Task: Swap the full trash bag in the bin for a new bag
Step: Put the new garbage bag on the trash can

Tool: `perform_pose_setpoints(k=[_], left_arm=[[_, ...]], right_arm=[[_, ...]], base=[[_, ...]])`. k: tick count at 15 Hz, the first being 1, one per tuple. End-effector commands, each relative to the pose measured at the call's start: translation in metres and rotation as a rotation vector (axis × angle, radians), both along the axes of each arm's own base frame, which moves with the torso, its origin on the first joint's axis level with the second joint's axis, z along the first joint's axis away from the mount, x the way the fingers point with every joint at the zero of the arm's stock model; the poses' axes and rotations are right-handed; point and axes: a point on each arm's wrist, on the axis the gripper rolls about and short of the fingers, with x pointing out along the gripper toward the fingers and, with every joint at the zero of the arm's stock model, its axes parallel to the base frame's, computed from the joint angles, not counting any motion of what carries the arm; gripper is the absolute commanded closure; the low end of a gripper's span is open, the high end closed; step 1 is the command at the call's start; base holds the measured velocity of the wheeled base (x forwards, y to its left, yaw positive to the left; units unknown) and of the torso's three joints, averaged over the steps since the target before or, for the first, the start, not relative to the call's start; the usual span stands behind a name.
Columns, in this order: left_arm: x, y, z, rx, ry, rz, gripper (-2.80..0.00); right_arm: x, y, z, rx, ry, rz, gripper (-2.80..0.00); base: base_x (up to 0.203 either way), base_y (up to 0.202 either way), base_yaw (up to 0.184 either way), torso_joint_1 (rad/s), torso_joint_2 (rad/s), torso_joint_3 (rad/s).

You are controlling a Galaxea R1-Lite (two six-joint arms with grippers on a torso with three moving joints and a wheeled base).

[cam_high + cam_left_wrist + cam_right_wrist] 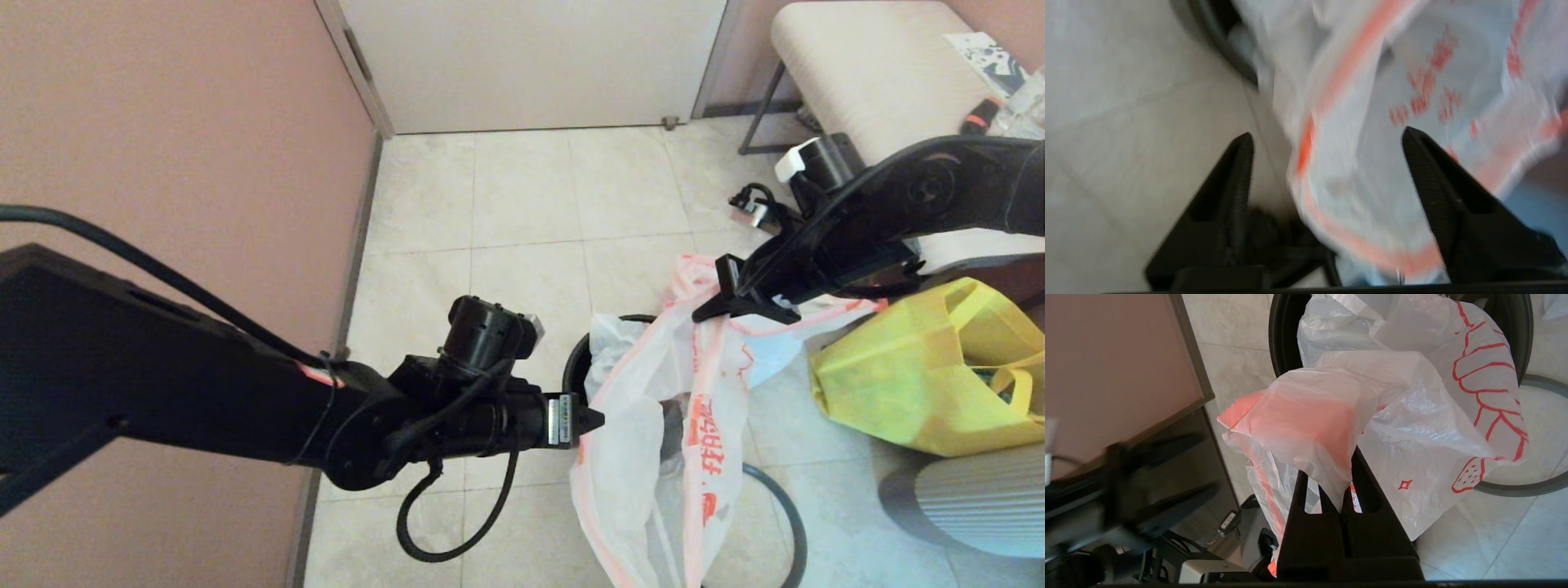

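two grippers on one bag here. the right gripper (718, 287) has its fingers pinched together on the orange-pink rim of the new bag (653, 425), holding it up above the bin (575, 367); the right wrist view shows the plastic bunched over the closed fingertips (1327, 486), with the bag (1412, 416) spilling toward the bin (1280, 335). the left gripper (592, 419) sits at the bag's near edge, beside the bin's rim, and in its wrist view the fingers (1237, 171) stand well apart with the drawstring rim of the bag (1372, 171) lying between them, not clamped. the bag hangs open and slack over the black bin, part of it tucked inside. the red print on the bag is there, but the characters are too smeared to read; the right wrist view shows a red line drawing and a small diamond mark. the thin dark-grey hoop (788, 506) lies on the tiled floor (522, 212) next to the bin. a yellow tote bag (922, 367) sits off to the right, a grey ribbed cylinder (980, 498) just in front of it.
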Motion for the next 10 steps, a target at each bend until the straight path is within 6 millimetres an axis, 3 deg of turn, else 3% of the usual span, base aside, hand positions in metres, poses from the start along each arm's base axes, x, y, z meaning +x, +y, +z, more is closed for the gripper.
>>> perform_pose_setpoints(k=[1,6,7,10], left_arm=[[0.012,-0.011,-0.028,0.016,0.022,0.0,-2.8],[0.032,-0.035,-0.066,0.035,0.017,0.011,-2.8],[0.037,-0.038,-0.066,0.015,-0.023,0.031,0.0],[0.036,-0.039,-0.055,-0.024,-0.068,0.034,0.0]], right_arm=[[-0.003,0.0,0.005,0.008,-0.008,0.0,0.0],[-0.008,0.008,0.01,0.01,-0.02,0.023,0.0],[-0.009,0.008,0.01,0.011,-0.02,0.023,0.0],[-0.011,0.007,0.014,0.013,-0.029,0.024,0.0]], base=[[0.0,0.0,0.0,0.0,0.0,0.0],[0.0,0.0,0.0,0.0,0.0,0.0],[0.0,0.0,0.0,0.0,0.0,0.0],[0.0,0.0,0.0,0.0,0.0,0.0]])
